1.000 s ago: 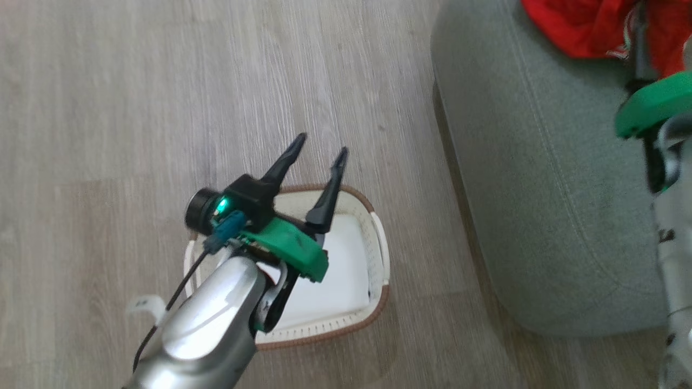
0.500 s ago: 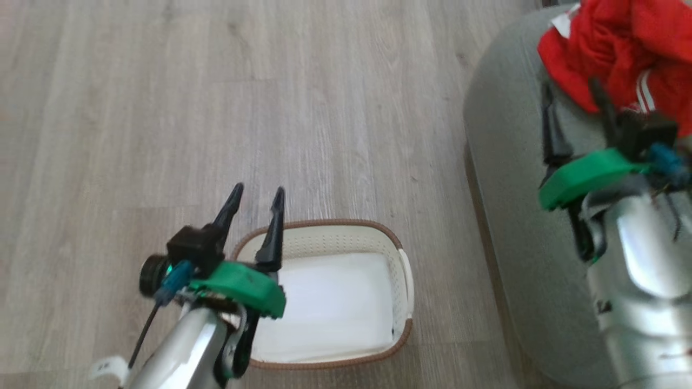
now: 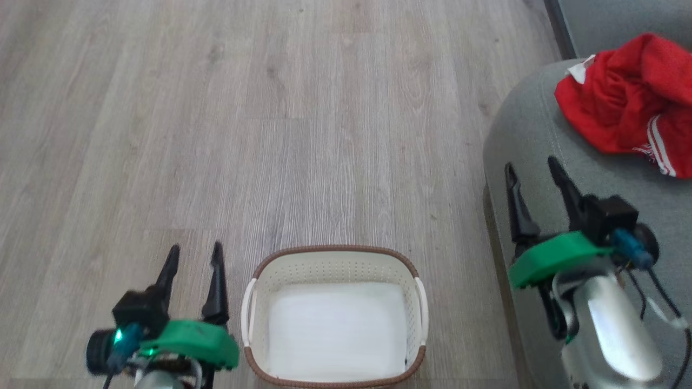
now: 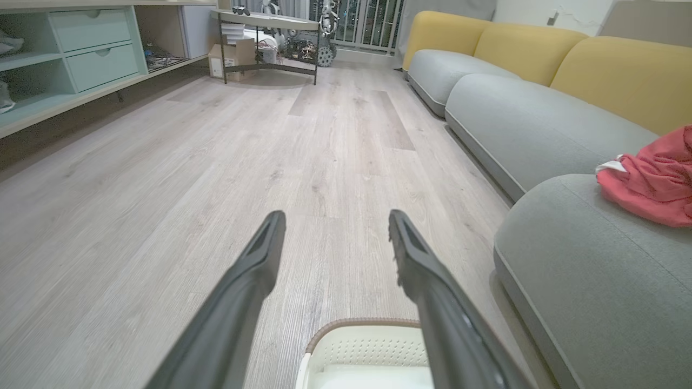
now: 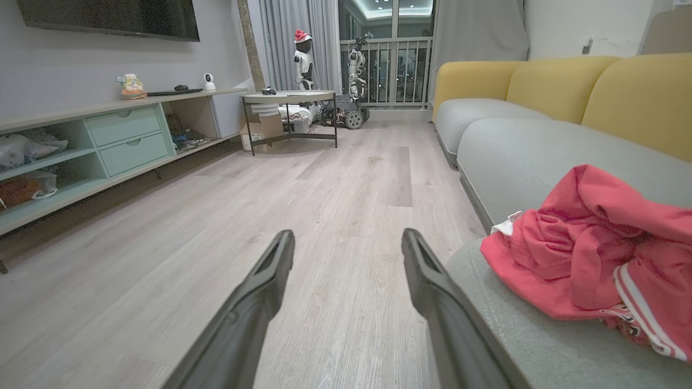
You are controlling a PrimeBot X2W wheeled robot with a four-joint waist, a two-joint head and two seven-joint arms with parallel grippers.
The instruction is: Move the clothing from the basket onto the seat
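Wood floor [image 3: 324, 135]: basket [image 3: 335, 249]; clothing [image 3: 611, 102] (maybe 2) on seat [image 3: 540, 140]; left gripper [image 3: 195, 247], right gripper [image 3: 530, 163] spread.

Bare floor [image 3: 270, 108] is lying open across the upper left and centre of the head view. The basket [image 3: 335, 249] is sitting at the bottom centre with its inside free. The seat [image 3: 530, 140] is blocking the right edge, with clothing [image 3: 611, 102] heaping at its upper right.

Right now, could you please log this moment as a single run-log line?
basket: empty | clothing: on seat | left gripper: open, beside basket | right gripper: open, at seat edge
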